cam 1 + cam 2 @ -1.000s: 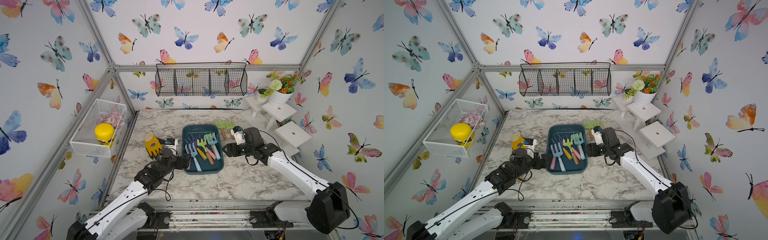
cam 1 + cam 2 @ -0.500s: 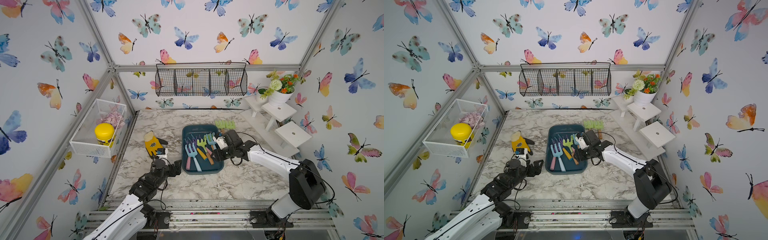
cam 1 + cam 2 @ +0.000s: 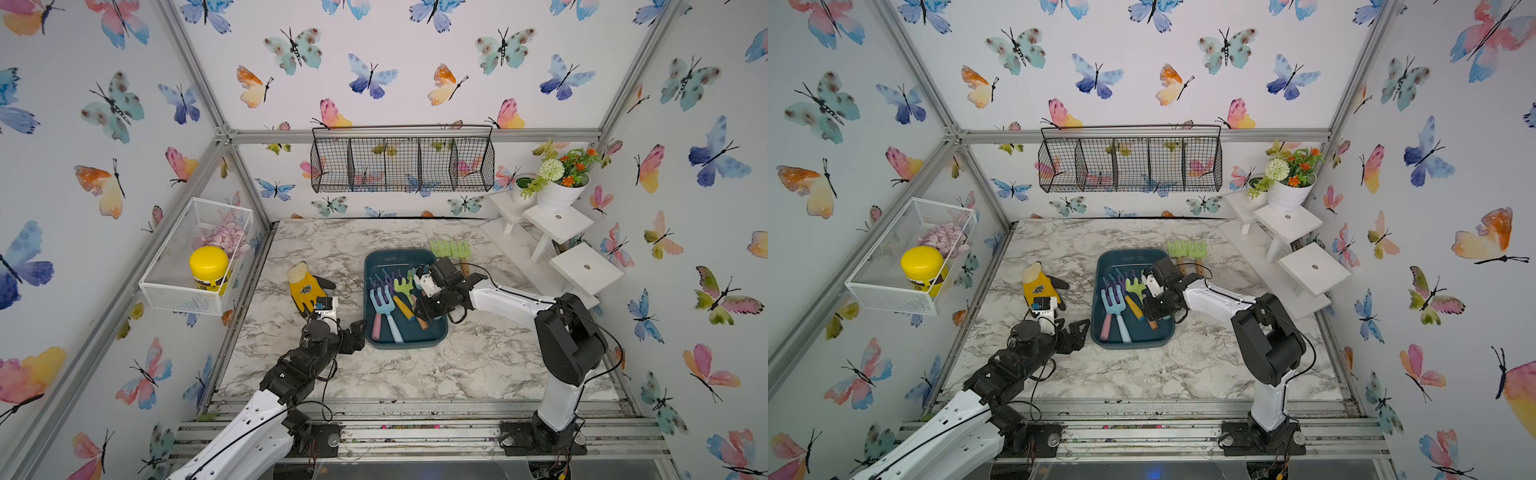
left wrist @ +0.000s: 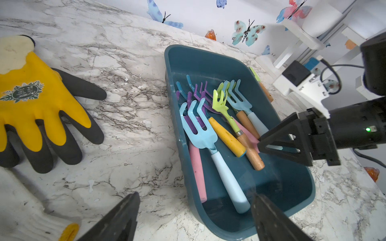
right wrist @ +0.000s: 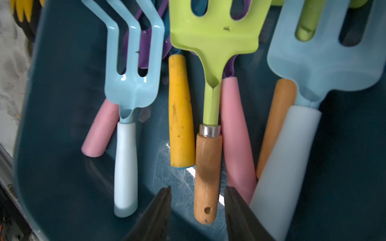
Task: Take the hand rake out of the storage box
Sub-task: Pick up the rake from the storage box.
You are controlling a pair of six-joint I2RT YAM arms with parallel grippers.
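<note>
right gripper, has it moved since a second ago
Yes. In a top view the right gripper has moved leftward, from outside the storage box rim to over its inside, jaws now straddling the green hand rake's wooden handle.

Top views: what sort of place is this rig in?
Probably a staged gardening mock-up in a robot test cell: a storage box of hand rakes, a gardening glove and potted flowers, all inside an aluminium frame lined with butterfly wallpaper.
</note>
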